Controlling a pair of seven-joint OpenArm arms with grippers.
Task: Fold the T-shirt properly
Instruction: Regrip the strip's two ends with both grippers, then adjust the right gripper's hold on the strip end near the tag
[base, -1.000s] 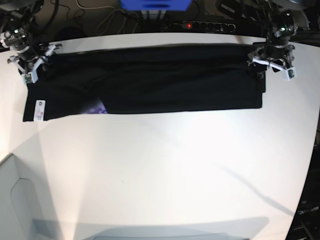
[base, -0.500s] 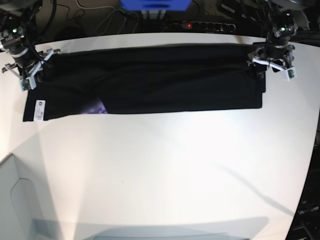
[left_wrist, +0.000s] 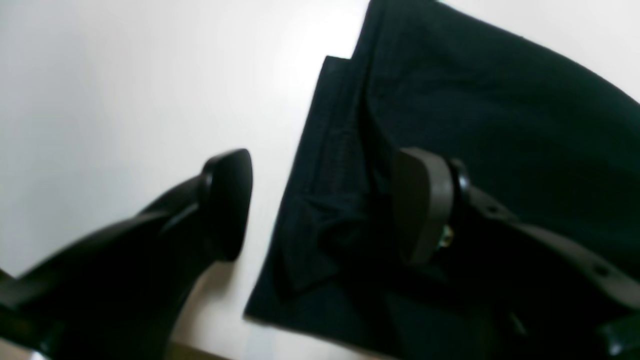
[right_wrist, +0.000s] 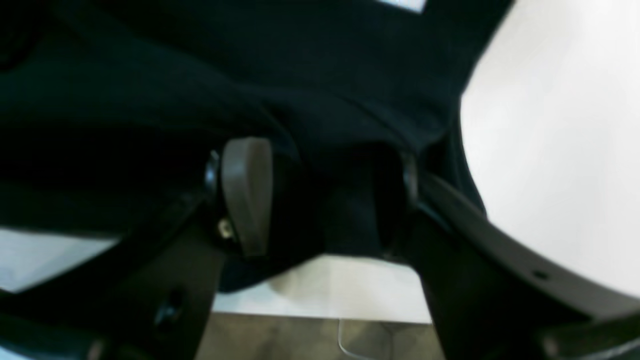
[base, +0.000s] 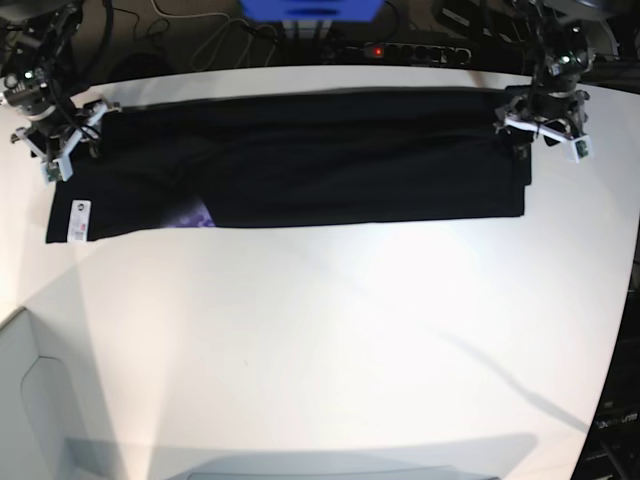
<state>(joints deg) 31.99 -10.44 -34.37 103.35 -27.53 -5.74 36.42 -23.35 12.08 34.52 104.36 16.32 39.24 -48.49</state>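
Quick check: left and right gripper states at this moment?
Left gripper: open, straddling the T-shirt edge, holding nothing.
Right gripper: open, fingers apart around a T-shirt fold, not clamped.

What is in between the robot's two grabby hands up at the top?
The black T-shirt, folded into a long band on the white table, stretches from the right end effector to the left end effector in the base view.

T-shirt: the black T-shirt (base: 300, 160) lies folded into a long band across the far part of my white table (base: 330, 350).
Label: a small white label (base: 77, 220) sits at the band's near corner on the view's left.
Print: a purple patch (base: 193, 215) peeks out at the near edge.
My right tool (base: 57, 140): at the band's far corner, view's left.
My left tool (base: 545, 125): at the opposite end.
Behind the table: a power strip (base: 405, 50) with a red light, and cables.
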